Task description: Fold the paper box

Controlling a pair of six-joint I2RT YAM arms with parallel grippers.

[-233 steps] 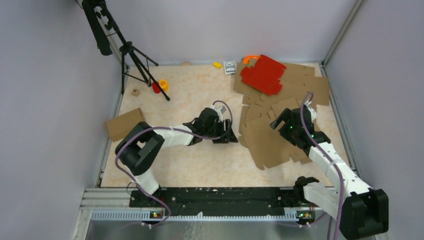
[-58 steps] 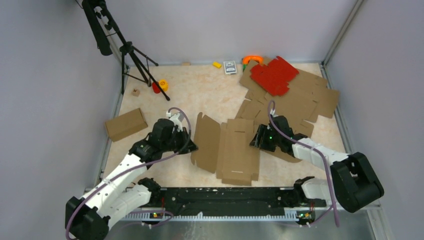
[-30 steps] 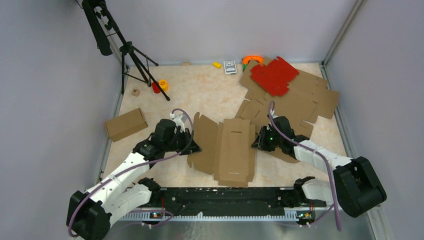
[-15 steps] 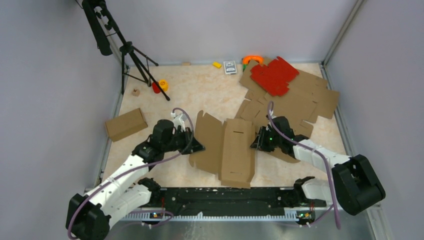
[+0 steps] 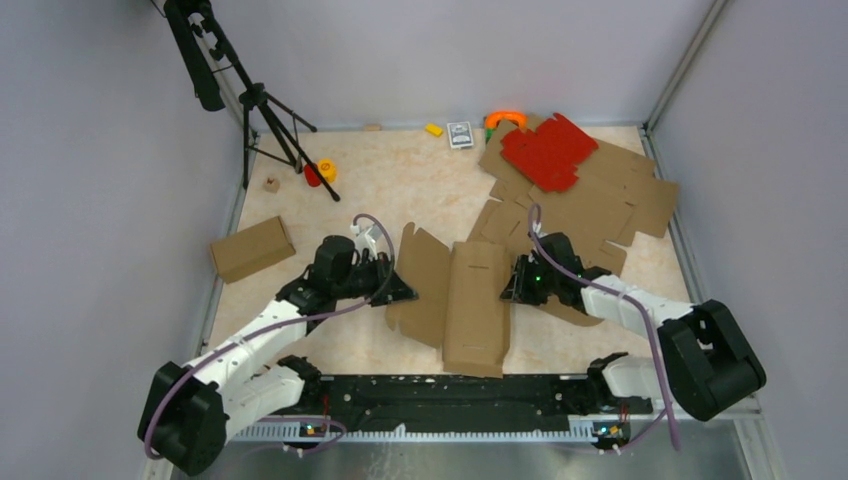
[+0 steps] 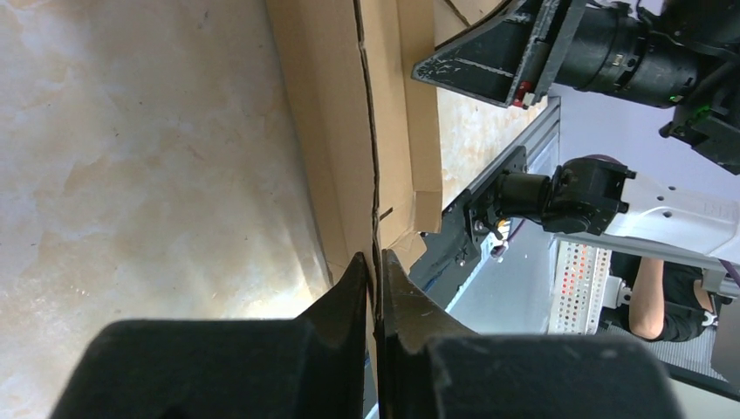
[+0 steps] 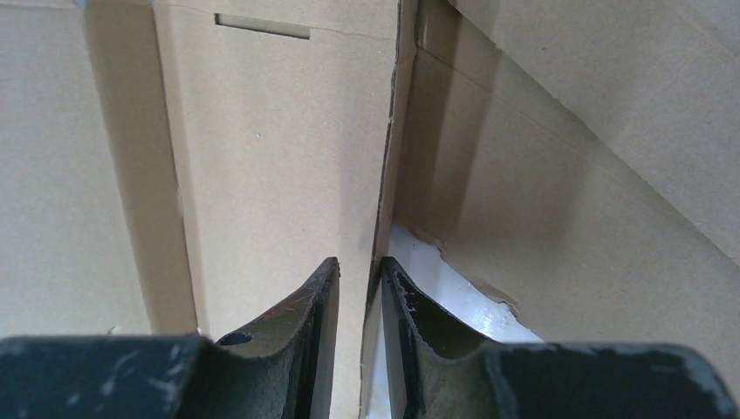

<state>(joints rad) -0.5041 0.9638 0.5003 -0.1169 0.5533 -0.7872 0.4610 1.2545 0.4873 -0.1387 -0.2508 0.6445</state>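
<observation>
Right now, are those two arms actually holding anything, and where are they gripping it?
Both hold the brown cardboard box. The left fingers pinch the edge of its left flap; the right fingers pinch its right edge.

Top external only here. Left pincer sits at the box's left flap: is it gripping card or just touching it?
Observer: Gripping. In the left wrist view the left pincer is shut on the paper box; the flap's thin edge runs straight in between the tips.
Operator: And the right one?
Observer: In the right wrist view the right pincer straddles an edge of the box, one finger on each side.
Operator: Clamped?
Observer: Can't tell. A slim gap shows between its fingers.
</observation>
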